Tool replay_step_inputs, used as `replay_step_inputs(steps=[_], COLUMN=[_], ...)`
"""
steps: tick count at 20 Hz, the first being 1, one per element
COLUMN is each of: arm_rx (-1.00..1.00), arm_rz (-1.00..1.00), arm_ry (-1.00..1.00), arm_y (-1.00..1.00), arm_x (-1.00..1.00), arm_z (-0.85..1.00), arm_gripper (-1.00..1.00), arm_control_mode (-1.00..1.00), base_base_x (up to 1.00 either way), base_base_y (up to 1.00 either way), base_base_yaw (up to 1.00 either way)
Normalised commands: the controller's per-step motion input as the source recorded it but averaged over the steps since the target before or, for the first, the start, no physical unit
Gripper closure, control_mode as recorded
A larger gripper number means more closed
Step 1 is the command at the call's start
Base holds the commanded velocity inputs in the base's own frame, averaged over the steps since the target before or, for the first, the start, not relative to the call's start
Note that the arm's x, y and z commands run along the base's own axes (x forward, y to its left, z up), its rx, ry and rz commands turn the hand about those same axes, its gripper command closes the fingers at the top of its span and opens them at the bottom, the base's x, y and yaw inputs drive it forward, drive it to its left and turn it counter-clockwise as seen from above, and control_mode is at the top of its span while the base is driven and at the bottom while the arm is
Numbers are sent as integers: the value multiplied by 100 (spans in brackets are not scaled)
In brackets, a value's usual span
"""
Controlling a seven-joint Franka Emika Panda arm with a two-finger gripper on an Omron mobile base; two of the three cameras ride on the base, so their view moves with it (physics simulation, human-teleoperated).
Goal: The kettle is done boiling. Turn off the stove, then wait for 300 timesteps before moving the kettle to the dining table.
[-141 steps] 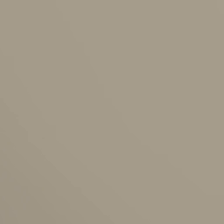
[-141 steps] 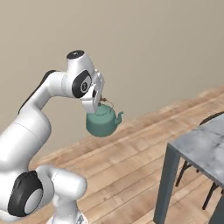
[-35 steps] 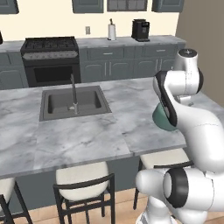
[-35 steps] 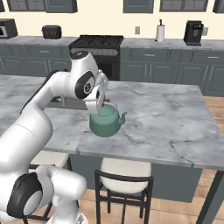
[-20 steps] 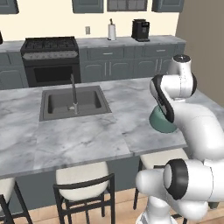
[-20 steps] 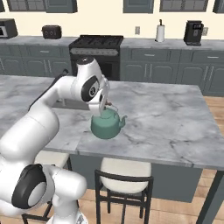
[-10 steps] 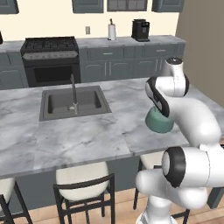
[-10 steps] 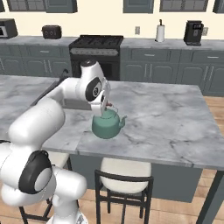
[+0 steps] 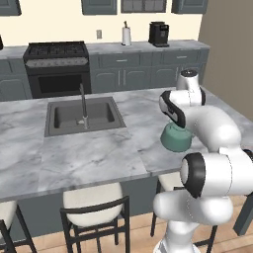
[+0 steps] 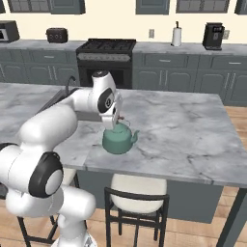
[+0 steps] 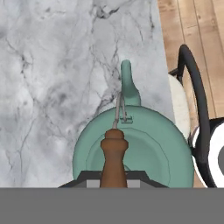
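While the kettle [image 10: 118,139] sits low over the counter [image 10: 193,135], close to its near edge, whether its base touches the marble cannot be told. Its spout [image 11: 127,78] points away along the slab, and its brown handle grip [image 11: 114,151] rises in the middle of the hand view. The hand [image 10: 117,119] is right above the kettle at the wire handle [image 11: 120,107] (how far the fingers are parted cannot be told, but they hold the kettle by it). A stool [image 10: 136,190] stands below the edge. The sink [image 9: 83,114] lies well apart, and the stove [image 10: 106,53] stands against the back wall.
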Motion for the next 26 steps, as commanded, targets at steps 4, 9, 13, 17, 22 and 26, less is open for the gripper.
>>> replay_step_inputs(steps=[4, 9, 13, 17, 22, 26], arm_rx=[0, 0, 0, 0, 0, 0], arm_rz=[0, 0, 0, 0, 0, 0], arm_ry=[3, 1, 0, 0, 0, 0], arm_y=[5, 4, 4, 4, 4, 4], arm_x=[29, 27, 23, 20, 21, 14], arm_z=[-22, -23, -23, -21, -21, -15], arm_gripper=[100, 100, 100, 100, 100, 100], arm_control_mode=[-100, -100, -100, -100, -100, -100], base_base_x=[0, 0, 0, 0, 0, 0], base_base_y=[0, 0, 0, 0, 0, 0], base_base_yaw=[0, 0, 0, 0, 0, 0])
